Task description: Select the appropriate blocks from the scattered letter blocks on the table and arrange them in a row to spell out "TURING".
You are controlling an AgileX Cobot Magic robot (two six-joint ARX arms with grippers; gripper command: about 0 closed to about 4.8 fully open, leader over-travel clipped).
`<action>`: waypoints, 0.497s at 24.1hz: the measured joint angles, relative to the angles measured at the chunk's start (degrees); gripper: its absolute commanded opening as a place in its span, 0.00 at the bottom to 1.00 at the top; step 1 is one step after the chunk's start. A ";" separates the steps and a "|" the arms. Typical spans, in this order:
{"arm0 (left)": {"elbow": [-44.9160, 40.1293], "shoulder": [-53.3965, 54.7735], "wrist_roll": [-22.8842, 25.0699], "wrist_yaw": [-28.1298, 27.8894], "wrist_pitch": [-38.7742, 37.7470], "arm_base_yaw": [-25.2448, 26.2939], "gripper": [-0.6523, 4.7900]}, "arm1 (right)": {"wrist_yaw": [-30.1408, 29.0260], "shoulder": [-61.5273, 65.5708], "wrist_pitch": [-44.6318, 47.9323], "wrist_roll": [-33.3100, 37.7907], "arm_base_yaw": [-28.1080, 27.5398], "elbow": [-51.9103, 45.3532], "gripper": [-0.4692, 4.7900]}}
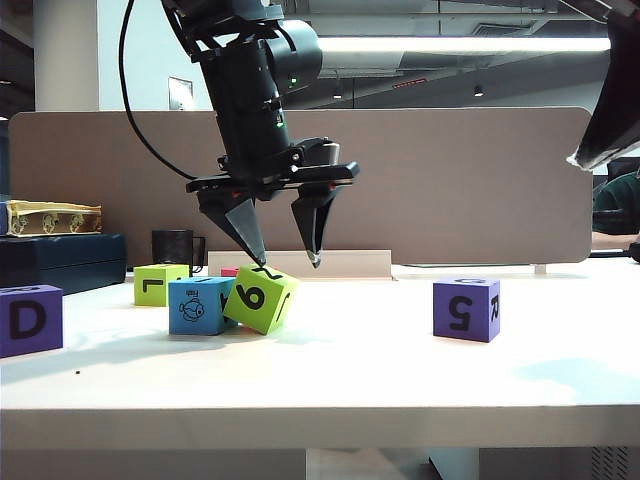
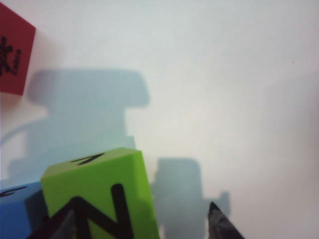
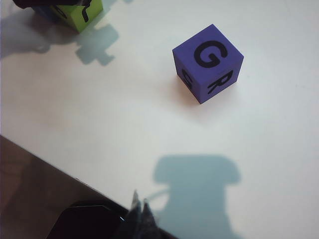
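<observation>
Your left gripper (image 1: 285,255) hangs over the tilted lime green block (image 1: 261,297), jaws spread wide, one fingertip (image 1: 256,250) at the block's top edge; whether it actually touches is hard to judge. That block leans against the blue fish block (image 1: 199,305), with a second lime green block (image 1: 160,284) showing an L behind and a red block (image 2: 15,55) nearby. One purple block (image 1: 466,308) sits well to the right on the white table (image 1: 330,370), another purple block (image 1: 29,319) far left. Your right gripper (image 3: 140,211) is pinched together above the table's edge, empty.
</observation>
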 measured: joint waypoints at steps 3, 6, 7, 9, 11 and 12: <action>0.00 0.00 0.00 -0.94 -0.02 0.07 0.73 | 0.00 0.00 0.00 0.00 0.00 0.00 0.09; 0.00 0.20 0.00 -1.14 -0.09 0.76 0.73 | 0.00 -0.02 0.02 0.00 0.00 0.00 0.09; -0.02 0.35 0.00 -1.18 -0.11 0.96 0.73 | 0.00 0.00 0.00 0.00 0.00 0.00 0.09; -0.02 0.48 0.00 -1.25 -0.55 1.25 0.73 | 0.00 0.00 0.02 0.00 0.00 0.00 0.09; -0.02 0.63 0.00 -1.40 -0.72 1.36 0.73 | 0.00 0.00 0.02 0.00 0.00 0.00 0.09; -0.04 0.68 0.00 -1.42 -0.72 1.38 0.73 | 0.00 0.00 0.02 0.00 0.00 0.00 0.09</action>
